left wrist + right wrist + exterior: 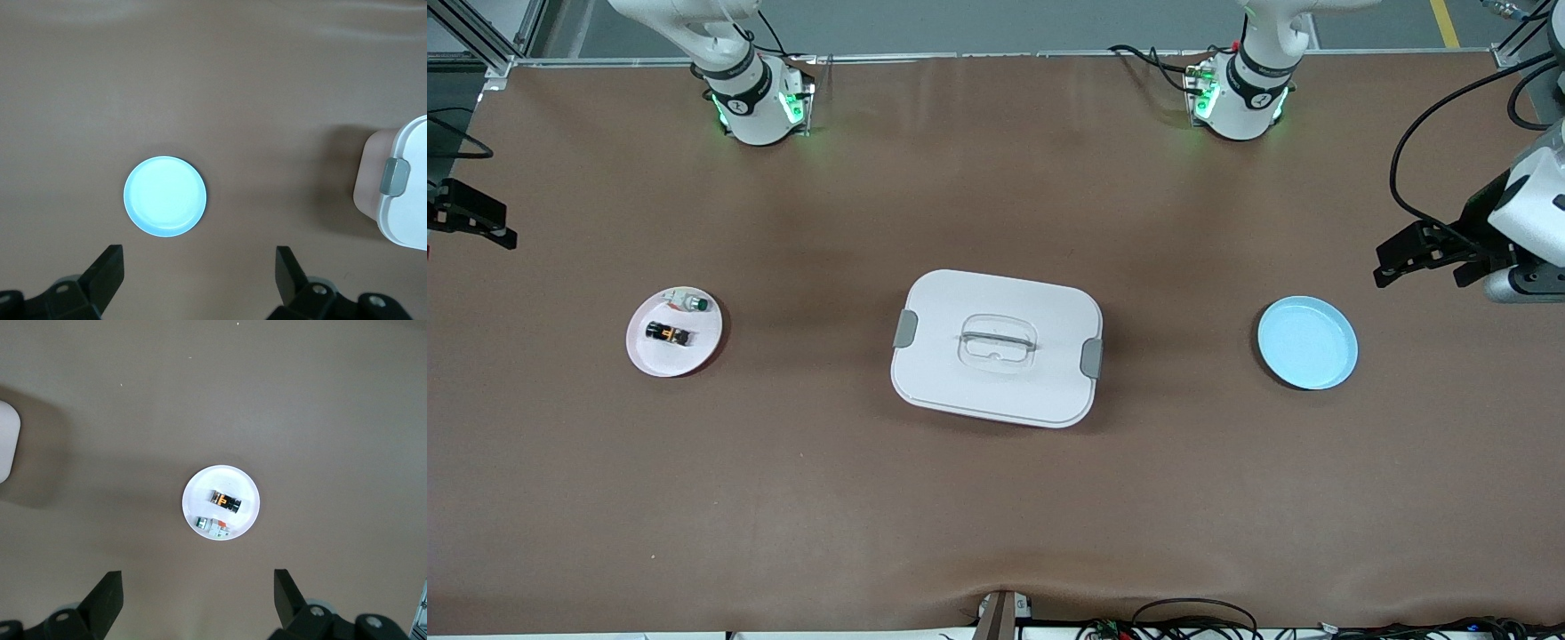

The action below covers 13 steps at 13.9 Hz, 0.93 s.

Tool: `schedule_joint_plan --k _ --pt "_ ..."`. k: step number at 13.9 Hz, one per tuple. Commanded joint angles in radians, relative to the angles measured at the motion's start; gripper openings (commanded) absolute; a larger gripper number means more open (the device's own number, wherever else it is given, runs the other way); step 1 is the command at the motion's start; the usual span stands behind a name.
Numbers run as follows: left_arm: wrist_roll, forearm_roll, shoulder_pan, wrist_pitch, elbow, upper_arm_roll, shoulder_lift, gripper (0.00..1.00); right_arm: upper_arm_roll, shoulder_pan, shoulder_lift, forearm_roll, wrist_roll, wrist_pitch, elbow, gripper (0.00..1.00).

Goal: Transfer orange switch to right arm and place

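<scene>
The orange switch (pixel 670 333) lies on a small white plate (pixel 698 356) toward the right arm's end of the bench (pixel 783 489), beside a green-capped part (pixel 691 303). The right end effector (pixel 197 603) hangs over that plate, jaws wide, empty — the left end effector (pixel 200 280) likewise over a light-blue plate (pixel 165 196).

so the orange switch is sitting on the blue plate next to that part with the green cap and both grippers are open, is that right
Not quite. The orange switch lies on the white plate toward the right arm's end of the table, not the blue plate, as the right wrist view shows. The green-capped part is beside it, and the left gripper and right gripper are open.
</scene>
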Motion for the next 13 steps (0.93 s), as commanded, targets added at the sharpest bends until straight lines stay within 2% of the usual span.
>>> schedule_joint_plan --k 1,5,13 --pt "-0.009 0.007 0.001 -0.021 0.025 -0.002 0.009 1.00 -0.002 0.000 0.007 0.011 0.017 -0.037 0.032 1.00" --pt "-0.009 0.007 0.001 -0.021 0.023 -0.002 0.009 1.00 -0.014 -0.023 -0.002 0.091 0.020 -0.089 0.032 1.00" --pt "-0.009 0.009 0.000 -0.021 0.025 -0.002 0.009 1.00 -0.008 -0.009 -0.004 0.097 0.174 -0.094 0.036 1.00"
